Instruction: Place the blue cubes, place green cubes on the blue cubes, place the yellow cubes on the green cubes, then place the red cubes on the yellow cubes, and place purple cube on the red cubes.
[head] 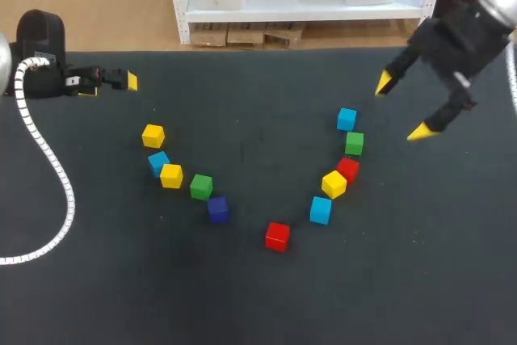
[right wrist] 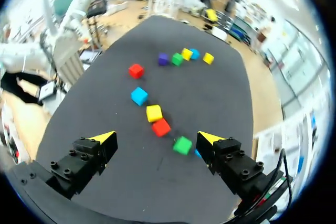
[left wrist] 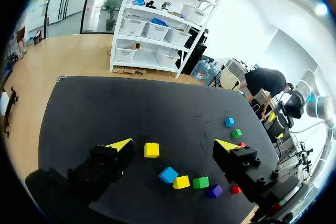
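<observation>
Red plastic cube [head: 277, 236] sits nearest, alone on the black worktop [head: 97, 280]. Behind it are two slanted rows, the left starting at the dark purple cube [head: 217, 208] and the right at the light-blue cube [head: 321, 210]. Nothing stacked yet. Right end effector [head: 401, 107] hovers spread and empty by the far blue cube [head: 346, 119]. Left end effector [left wrist: 174, 144] is spread and empty at the far left. Risk: row cubes sit touching or just beside each other, so wide fingers could knock neighbours. Centre and near worktop look open for stacking.
</observation>
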### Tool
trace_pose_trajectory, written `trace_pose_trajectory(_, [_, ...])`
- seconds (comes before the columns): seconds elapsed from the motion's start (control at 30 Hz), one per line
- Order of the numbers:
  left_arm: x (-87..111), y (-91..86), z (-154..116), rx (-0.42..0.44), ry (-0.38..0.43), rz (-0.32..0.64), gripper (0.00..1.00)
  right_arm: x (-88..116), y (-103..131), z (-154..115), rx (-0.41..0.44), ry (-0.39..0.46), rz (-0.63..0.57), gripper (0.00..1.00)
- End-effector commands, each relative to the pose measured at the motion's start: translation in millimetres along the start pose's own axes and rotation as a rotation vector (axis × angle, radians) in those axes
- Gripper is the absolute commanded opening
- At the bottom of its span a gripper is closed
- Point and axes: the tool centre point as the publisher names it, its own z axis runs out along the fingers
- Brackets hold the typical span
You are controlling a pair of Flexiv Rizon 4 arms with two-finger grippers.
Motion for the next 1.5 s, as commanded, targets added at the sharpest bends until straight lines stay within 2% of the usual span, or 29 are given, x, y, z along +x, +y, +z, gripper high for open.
trace_pose_trajectory(0.03, [0.0,0.0,0,0.000,0.000,0.000,1.00,-19,16,15,-0.065,0.021,-0.462,1.00])
trace_pose_trajectory(0.2, [0.0,0.0,0,0.000,0.000,0.000,1.00,-39,22,36,-0.145,0.014,-0.625,1.00])
trace_pose_trajectory(0.3, [0.0,0.0,0,0.000,0.000,0.000,1.00,-51,25,44,-0.198,-0.026,-0.723,1.00])
trace_pose_trajectory(0.5, [0.0,0.0,0,0.000,0.000,0.000,1.00,-65,29,62,-0.328,-0.047,-0.902,1.00])
trace_pose_trajectory(0.73, [0.0,0.0,0,0.000,0.000,0.000,1.00,-68,30,79,-0.474,-0.078,-1.124,1.00])
trace_pose_trajectory(0.87, [0.0,0.0,0,0.000,0.000,0.000,1.00,-64,28,95,-0.525,-0.057,-1.215,1.00])
trace_pose_trajectory(1.2, [0.0,0.0,0,0.000,0.000,0.000,1.00,-55,24,137,-0.562,-0.021,-1.291,1.00])
trace_pose_trajectory(1.5, [0.0,0.0,0,0.000,0.000,0.000,1.00,-45,12,165,-0.537,-0.027,-1.209,1.00])
